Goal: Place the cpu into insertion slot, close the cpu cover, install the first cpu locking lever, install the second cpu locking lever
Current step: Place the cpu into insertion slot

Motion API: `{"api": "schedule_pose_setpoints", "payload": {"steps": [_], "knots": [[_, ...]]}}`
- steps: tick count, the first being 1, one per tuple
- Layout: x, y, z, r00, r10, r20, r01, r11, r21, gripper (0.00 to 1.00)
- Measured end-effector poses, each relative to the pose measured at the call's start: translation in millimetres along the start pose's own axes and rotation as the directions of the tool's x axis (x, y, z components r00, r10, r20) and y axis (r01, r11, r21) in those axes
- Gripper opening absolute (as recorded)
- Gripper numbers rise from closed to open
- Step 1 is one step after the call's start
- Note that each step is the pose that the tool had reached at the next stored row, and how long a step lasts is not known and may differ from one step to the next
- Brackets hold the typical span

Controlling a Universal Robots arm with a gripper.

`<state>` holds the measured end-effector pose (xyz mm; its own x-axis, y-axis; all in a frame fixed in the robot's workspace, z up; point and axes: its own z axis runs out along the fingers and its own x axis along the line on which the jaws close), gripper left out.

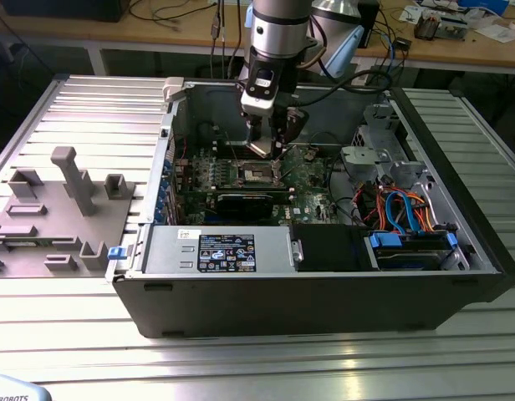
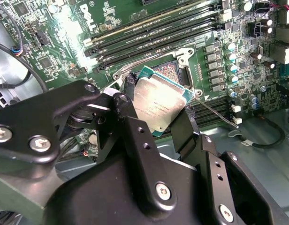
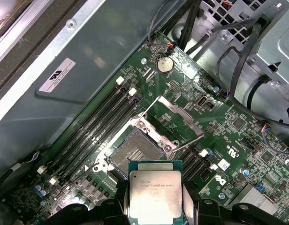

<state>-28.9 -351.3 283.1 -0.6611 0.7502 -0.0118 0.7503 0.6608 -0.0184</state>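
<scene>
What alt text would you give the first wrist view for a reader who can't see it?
A silvery square cpu, gripped at its edges by black jaws, is held clear of the open insertion slot on a green motherboard. The cpu cover lies swung open beside the slot, inside a grey computer case.

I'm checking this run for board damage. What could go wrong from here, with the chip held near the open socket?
1. The cpu, clamped in the gripper, hangs near the open socket; if it lands skewed, the contacts might bend.
2. The cpu cover stands open beside the socket; a sideways drift could clip it.
</scene>
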Motion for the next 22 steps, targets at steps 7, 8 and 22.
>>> {"api": "schedule_pose_setpoints", "payload": {"steps": [7,8,22], "knots": [[0.0,0.0,0.4,0.9999,0.014,-0.0002,-0.014,0.9999,0.0002,0.55],[0.0,0.0,0.4,0.9999,0.015,-0.0003,-0.015,0.9999,0.0002,0.55],[0.0,0.0,1.6,0.9972,0.074,-0.0005,-0.074,0.9972,0.0016,0.55]]}}
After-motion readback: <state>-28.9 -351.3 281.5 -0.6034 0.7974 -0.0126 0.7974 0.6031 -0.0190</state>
